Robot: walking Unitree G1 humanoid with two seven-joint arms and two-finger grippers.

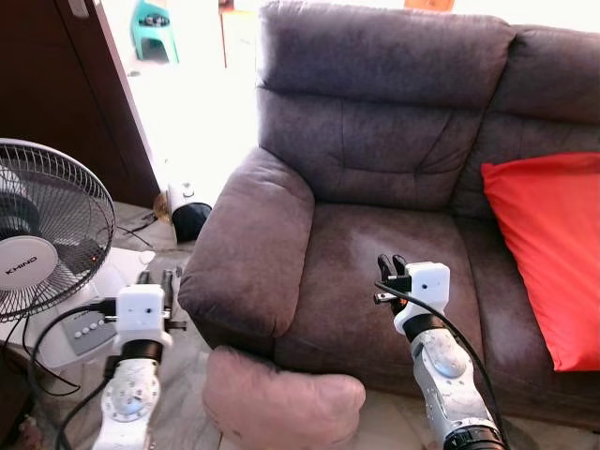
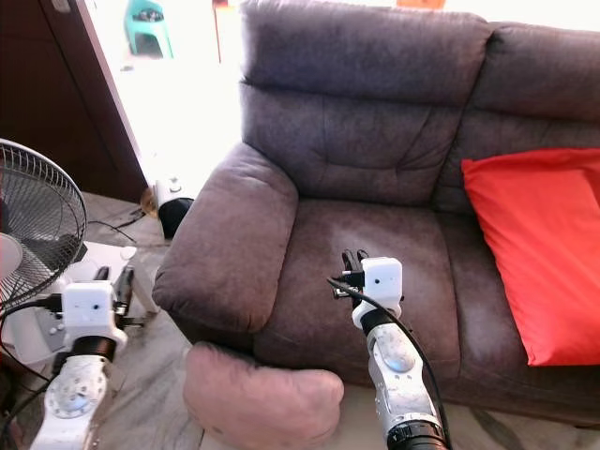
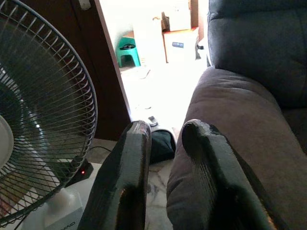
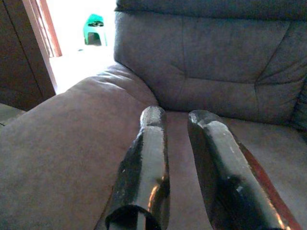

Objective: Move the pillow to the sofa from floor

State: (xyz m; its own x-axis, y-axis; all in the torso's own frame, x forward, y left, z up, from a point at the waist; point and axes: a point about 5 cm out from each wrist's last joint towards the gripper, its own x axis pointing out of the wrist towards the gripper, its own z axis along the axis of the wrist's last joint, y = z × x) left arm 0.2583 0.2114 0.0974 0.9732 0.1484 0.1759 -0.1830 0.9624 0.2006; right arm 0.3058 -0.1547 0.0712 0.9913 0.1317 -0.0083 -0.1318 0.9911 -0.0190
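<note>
At far left stands a fan [image 1: 37, 230] with "KHIND" on its hub. The left end effector [image 1: 157, 278], fingers slightly apart, holds nothing. The pink pillow [image 1: 281, 398] lies on the floor [image 1: 183, 417] at bottom center, against the sofa [image 1: 375, 159]. The right end effector [image 1: 391, 265], also slightly apart and holding nothing, is over the seat. A red cushion [image 1: 553, 244] sits at right.

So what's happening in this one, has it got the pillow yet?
Not yet. The pink pillow lies on the floor against the front of the grey sofa, below its armrest. The left gripper is raised beside the armrest, near the fan, and the right gripper is up over the seat cushion; both are slightly open and hold nothing. A red cushion already sits on the sofa.
</note>
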